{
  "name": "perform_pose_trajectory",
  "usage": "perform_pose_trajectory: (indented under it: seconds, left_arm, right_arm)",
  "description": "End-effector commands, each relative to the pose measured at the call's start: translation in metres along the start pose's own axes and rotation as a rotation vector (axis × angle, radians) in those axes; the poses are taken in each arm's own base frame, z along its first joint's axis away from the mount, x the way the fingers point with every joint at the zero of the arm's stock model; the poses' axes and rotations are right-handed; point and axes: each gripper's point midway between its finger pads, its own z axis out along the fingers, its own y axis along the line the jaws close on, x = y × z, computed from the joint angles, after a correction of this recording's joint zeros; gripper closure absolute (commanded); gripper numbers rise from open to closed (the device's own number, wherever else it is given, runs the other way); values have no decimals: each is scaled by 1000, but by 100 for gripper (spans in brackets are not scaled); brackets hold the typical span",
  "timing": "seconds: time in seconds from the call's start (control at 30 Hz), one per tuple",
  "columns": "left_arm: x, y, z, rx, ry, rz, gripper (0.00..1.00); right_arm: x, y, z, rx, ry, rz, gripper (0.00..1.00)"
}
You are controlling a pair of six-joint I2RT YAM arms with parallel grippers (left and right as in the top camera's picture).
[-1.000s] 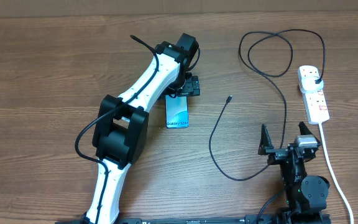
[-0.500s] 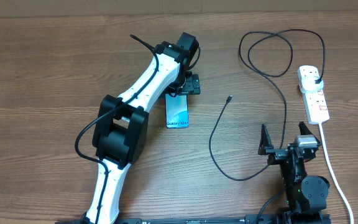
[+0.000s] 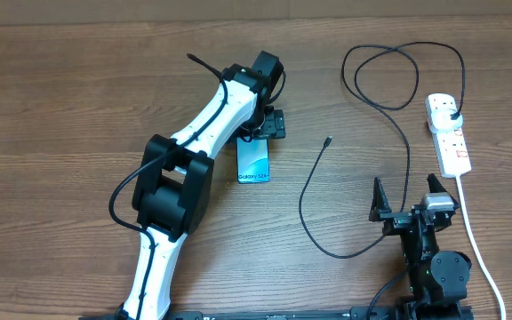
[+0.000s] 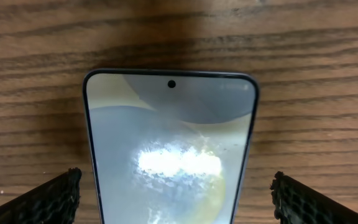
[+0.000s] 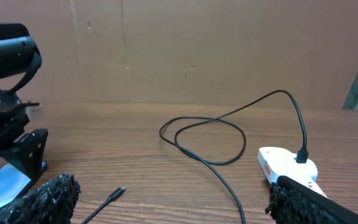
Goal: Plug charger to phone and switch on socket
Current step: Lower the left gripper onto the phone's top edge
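Note:
The phone (image 3: 254, 162) lies flat on the wooden table with its blue screen up; in the left wrist view the phone (image 4: 169, 143) fills the middle. My left gripper (image 3: 259, 133) hangs over its far short end, open, with a finger (image 4: 48, 199) on each side and clear of the edges. The charger (image 3: 301, 197) is a thin black cable whose connector tip (image 3: 328, 140) lies loose right of the phone; its black plug (image 3: 452, 114) sits in the white socket (image 3: 448, 135). My right gripper (image 3: 407, 203) is open near the front edge, holding nothing, with the connector tip (image 5: 118, 193) ahead of it.
A thick white cord (image 3: 474, 240) runs from the socket toward the front right edge. The black cable makes a loop (image 3: 389, 76) at the back right. The left arm (image 3: 185, 178) stretches diagonally across the left half of the table.

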Motion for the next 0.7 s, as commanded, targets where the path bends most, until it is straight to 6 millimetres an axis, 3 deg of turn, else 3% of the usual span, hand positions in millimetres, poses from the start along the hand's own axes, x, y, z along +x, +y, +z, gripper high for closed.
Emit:
perform_pose_trajectory:
  seconds: [0.0, 0.67]
  left_arm:
    - [3, 5, 10, -18, 16, 6, 0]
    - [12, 9, 10, -32, 52, 6, 0]
  right_arm:
    - [2, -2, 0, 10, -5, 6, 0]
    - [2, -2, 0, 10, -5, 6, 0]
